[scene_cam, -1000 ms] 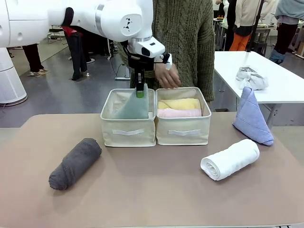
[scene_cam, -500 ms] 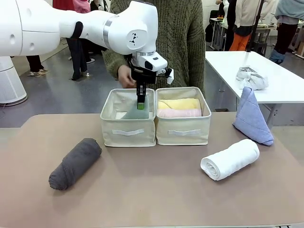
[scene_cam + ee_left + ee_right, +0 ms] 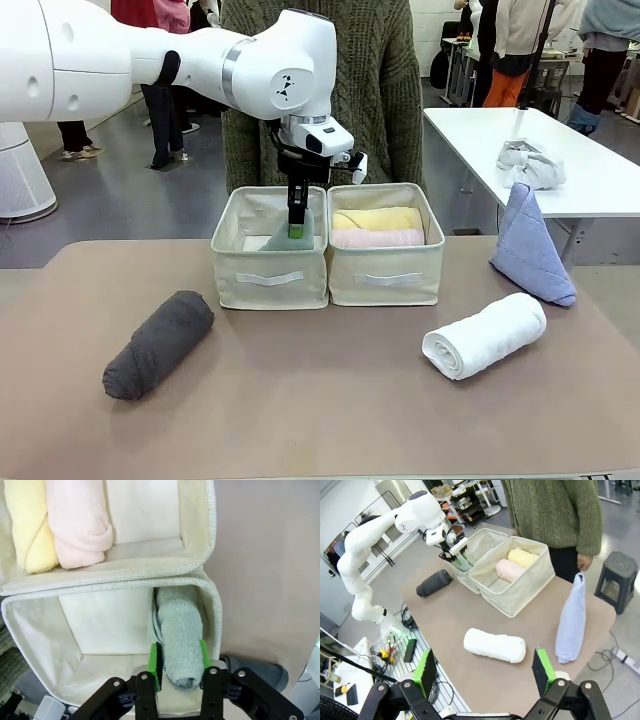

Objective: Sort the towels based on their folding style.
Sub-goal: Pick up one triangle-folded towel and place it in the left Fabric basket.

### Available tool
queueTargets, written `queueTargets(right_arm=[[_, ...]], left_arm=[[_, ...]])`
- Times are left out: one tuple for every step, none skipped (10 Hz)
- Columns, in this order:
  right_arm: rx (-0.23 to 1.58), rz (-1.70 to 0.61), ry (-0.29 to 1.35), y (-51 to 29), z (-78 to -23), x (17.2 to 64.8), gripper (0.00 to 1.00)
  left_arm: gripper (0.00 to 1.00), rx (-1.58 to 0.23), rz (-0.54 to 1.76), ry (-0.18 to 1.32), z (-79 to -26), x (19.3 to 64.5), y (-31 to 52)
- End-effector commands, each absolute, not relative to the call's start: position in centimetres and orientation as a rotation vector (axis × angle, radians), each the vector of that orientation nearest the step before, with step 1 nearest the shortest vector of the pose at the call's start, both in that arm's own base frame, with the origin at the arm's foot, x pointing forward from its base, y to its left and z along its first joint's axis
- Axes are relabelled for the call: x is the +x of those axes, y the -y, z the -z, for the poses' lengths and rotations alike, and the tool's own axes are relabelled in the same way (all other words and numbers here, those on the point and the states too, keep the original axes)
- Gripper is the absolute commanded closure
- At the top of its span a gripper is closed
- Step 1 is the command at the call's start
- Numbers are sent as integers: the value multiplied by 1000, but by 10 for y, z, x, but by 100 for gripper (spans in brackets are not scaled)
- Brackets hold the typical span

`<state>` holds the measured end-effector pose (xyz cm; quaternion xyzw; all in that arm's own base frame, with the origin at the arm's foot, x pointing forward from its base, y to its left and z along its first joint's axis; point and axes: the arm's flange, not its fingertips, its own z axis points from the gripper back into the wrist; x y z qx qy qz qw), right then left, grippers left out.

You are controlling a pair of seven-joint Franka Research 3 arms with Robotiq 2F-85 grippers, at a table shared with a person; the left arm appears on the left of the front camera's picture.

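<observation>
My left gripper (image 3: 296, 226) reaches down into the left cream bin (image 3: 268, 280). Its green pads (image 3: 154, 662) press both sides of the pale teal towel (image 3: 182, 642), which lies against the bin's wall. The right bin (image 3: 386, 280) holds a yellow roll (image 3: 380, 217) and a pale pink roll (image 3: 378, 238). A dark grey roll (image 3: 158, 343) lies front left on the table, a white roll (image 3: 485, 335) front right. Near the right edge stands a light blue cone (image 3: 530, 245). My right gripper (image 3: 485, 669) hangs open high above the table, nothing between its fingers.
A person in a green knit sweater (image 3: 370, 90) stands right behind the bins, one hand (image 3: 583, 561) hanging at their side. A lumpy grey-white rag (image 3: 530, 163) lies on a separate white table (image 3: 600, 190) at the back right.
My left gripper has gone down into the left bin with the teal towel, which now sits lower. The person's hand has drawn back from behind the bins.
</observation>
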<state>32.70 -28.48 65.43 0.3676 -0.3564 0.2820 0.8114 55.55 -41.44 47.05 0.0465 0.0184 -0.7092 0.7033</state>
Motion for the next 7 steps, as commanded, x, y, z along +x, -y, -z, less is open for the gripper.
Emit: queueTargets(right_arm=[[793,-621,773,286,-654,327,0],[793,-621,773,286,-654,327,0],[793,-621,773,286,-654,327,0],[793,-621,773,286,-654,327,0],[793,-621,773,286,-654,327,0],[793,-621,773,286,-654,327,0],[793,-621,773,286,-654,327,0]], left_arm=[[22,101,1599,-60,-476,558,413],[0,104,1601,-64,-476,558,412],[0,104,1601,-66,-476,559,412],[0,104,1602,-67,-477,559,412],[0,105,1604,-67,-477,559,412],[0,103,1606,-67,-478,559,411],[0,104,1610,-67,-478,559,411]])
